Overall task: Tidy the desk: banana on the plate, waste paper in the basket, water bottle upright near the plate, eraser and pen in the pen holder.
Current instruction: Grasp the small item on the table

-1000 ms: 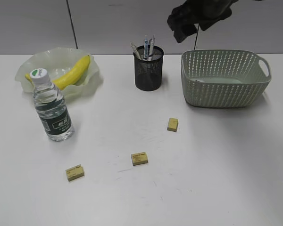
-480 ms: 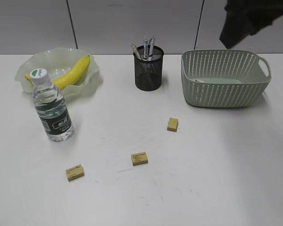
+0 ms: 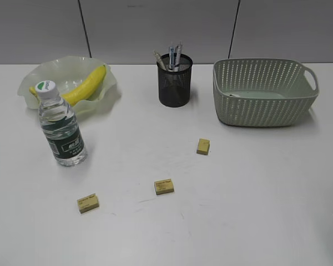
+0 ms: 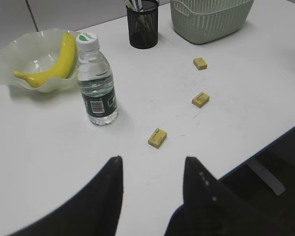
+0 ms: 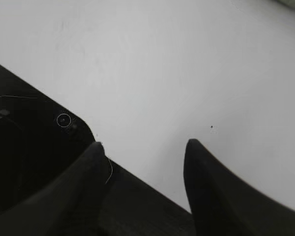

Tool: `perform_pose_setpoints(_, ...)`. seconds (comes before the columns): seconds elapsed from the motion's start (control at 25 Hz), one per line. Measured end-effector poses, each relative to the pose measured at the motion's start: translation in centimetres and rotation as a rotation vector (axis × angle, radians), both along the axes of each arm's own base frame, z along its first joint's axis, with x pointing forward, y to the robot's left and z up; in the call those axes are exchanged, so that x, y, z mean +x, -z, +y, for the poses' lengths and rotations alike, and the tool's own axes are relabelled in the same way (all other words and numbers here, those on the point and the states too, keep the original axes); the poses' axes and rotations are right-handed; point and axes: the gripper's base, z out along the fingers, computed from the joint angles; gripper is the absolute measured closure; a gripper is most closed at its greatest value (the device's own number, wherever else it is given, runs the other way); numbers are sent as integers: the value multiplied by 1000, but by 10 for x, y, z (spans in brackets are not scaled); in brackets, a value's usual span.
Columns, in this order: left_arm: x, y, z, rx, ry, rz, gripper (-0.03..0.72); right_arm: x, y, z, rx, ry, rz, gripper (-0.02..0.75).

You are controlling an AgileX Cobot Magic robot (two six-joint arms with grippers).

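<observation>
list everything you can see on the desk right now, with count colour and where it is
banana: 1, yellow, lying in the plate
plate: 1, pale green, back left
water bottle: 1, clear with dark green label, upright in front of the plate
pen holder: 1, black mesh, back centre, pens inside
basket: 1, sage green, back right
erasers: 3, tan, loose on the desk, front and centre
left gripper: 1, black, open, above the near edge
right gripper: 1, black, open, over the desk's edge

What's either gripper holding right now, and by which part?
Nothing. The left gripper and the right gripper are both open with only bare desk between the fingers.
</observation>
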Motion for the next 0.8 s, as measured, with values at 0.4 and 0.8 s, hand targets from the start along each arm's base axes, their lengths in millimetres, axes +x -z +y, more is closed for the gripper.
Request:
perform_pose_setpoints(0.4, 0, 0, 0, 0, 0, 0, 379, -86, 50, -46, 86, 3, -140, 326)
perform_pose_setpoints(0.8, 27, -2, -18, 95, 1, 149, 379, -157, 42, -84, 322, 4, -563, 326)
